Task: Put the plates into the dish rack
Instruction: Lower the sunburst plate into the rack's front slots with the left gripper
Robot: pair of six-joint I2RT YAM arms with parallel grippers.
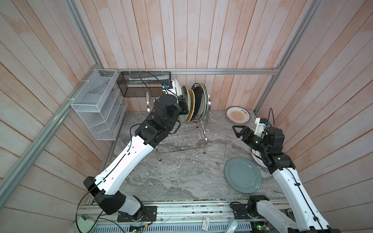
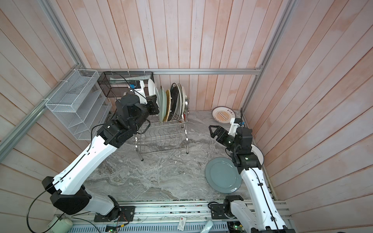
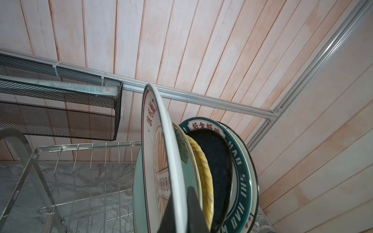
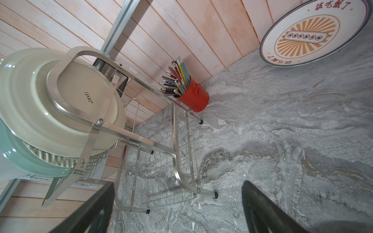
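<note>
Your left gripper (image 3: 180,203) is closed hard on the rim of a white sunburst plate (image 3: 159,145) and holds it on edge at the top tier of the dish rack (image 1: 181,139). Can't tell if the plate's lower edge is seated in the prongs. Just past it, away from the empty prongs, at least five plates stand racked: mint flowered plate (image 3: 182,149) closest, then yellow woven plate (image 3: 202,161), black plate (image 3: 217,161), green-lettered plate (image 3: 243,181), pale dark-rimmed plate. The black mesh basket (image 1: 141,84) hangs just above and behind that gripper. Your right gripper (image 1: 236,131) is spread wide with nothing in it, hovering over the table (image 1: 181,177), well apart from the rack. Beyond its tips a second sunburst plate (image 1: 238,115) sits at the foot of the back wall. Back along its arm, a grey-blue plate (image 1: 243,174) lies flat and a white plate (image 1: 256,161) is partly hidden under the arm. The red cup (image 4: 193,98) is at the rack's rear side, ahead of the right gripper.
</note>
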